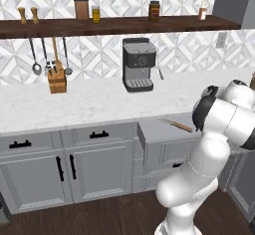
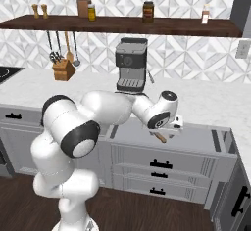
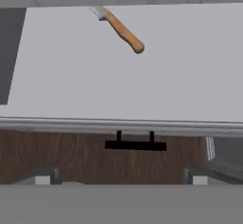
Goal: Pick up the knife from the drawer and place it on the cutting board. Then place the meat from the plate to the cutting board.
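The knife (image 3: pixel 118 28) lies flat at the back of the open drawer (image 3: pixel 142 85), away from the black bar handle. The jaws hang wide open above, holding nothing. The knife looks light, stiff and thin. The wooden handle (image 3: pixel 126 34) is the best spot to grab; the blade looks slippery and sharp.

In the hand view the knife (image 3: pixel 121 28) lies in the drawer (image 3: pixel 118 76) with most of its blade hidden under the table's edge at the top. In the left base view the arm covers the drawer's right part but not the end of the knife's handle (image 1: pixel 183 127). In the right base view the hand (image 2: pixel 169 127) hides part of the knife. The jars on the shelf (image 1: pixel 119 26) are too small to read.
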